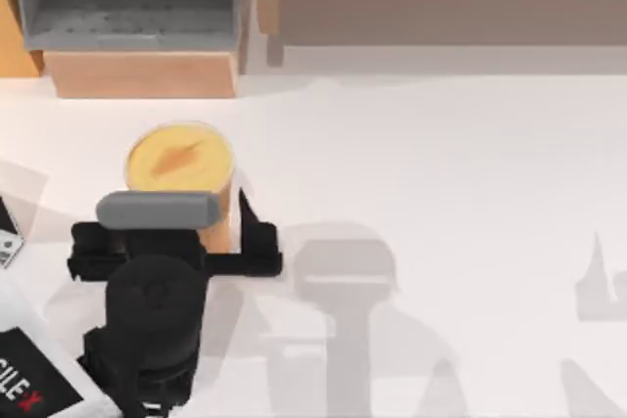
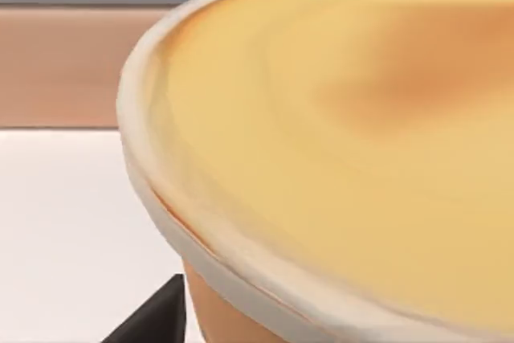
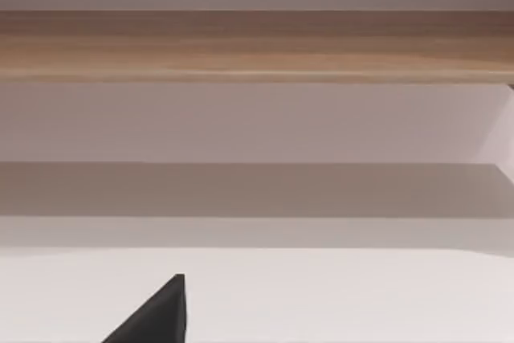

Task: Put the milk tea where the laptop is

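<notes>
The left gripper is reaching around the milk tea on the left of the surface, jaws open beside it. It is not lifting yet, and carrying is left.

My left arm reaches in from the table's lower left, its wrist a dark rounded bulk, the left gripper set level at the milk tea. One black finger stands on the cup's right side (its partner is hidden under a grey block).
</notes>
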